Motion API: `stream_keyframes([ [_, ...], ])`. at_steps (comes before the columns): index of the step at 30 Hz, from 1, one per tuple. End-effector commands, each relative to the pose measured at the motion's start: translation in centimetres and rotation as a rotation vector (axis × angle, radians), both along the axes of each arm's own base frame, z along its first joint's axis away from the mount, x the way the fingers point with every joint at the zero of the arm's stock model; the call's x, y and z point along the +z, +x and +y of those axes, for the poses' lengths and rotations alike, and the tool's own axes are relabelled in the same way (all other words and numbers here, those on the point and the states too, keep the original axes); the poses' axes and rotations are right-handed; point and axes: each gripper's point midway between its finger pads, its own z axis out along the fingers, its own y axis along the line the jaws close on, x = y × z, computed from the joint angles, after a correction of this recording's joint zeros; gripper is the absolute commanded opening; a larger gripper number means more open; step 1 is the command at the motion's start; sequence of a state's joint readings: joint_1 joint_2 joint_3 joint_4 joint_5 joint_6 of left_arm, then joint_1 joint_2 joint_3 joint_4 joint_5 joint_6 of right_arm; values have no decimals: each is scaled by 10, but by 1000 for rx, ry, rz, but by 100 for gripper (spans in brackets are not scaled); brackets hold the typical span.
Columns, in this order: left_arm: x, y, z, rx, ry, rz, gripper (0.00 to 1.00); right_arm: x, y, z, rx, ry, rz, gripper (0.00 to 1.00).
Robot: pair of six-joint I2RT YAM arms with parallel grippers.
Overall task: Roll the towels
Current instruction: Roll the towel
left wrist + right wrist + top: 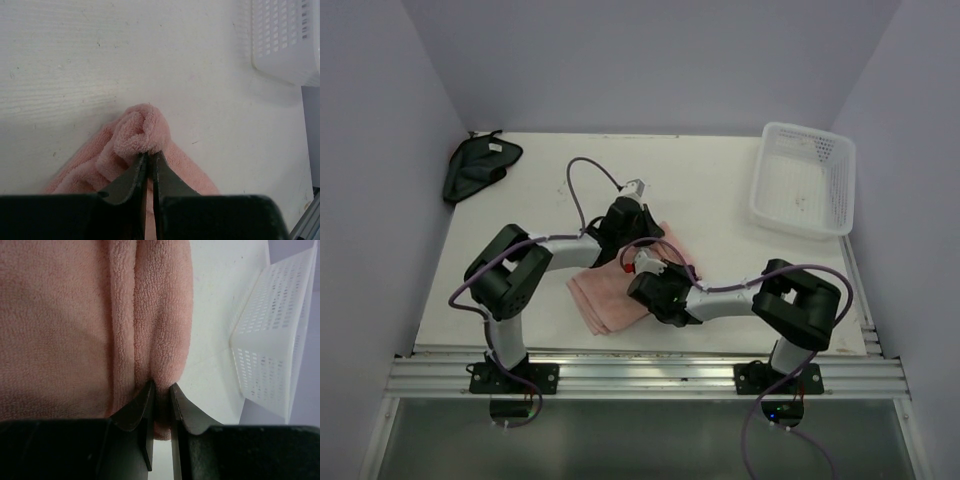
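Observation:
The salmon-pink terry towel [610,298] lies folded on the table's middle, partly under both arms. My left gripper [623,232] is shut on its far corner; in the left wrist view the pink towel [137,132] bunches into a small curl right at the left gripper [149,154]. My right gripper [650,275] is shut on a thick folded edge of the pink towel [165,340], which sits pinched between the dark fingers [141,405] of the right gripper [161,390]. The blackish cloth [478,167] lies crumpled at the far left corner, its small white tag showing.
A white perforated plastic basket [805,180] stands at the far right of the table [720,170], also seen as the basket [285,37] and the basket [272,345] in the wrist views. Grey walls enclose the table on three sides. An aluminium rail [640,375] runs along the near edge.

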State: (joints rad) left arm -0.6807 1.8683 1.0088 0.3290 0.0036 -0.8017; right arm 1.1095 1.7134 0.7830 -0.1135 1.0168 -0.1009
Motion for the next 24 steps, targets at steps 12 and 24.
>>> stream_keyframes([
  [12,11,15,39,113,45,-83,0,-18,-25,8,73,-271,39,0],
  [24,-4,5,52,122,97,-63,0,-22,-39,27,128,-393,29,0],
])
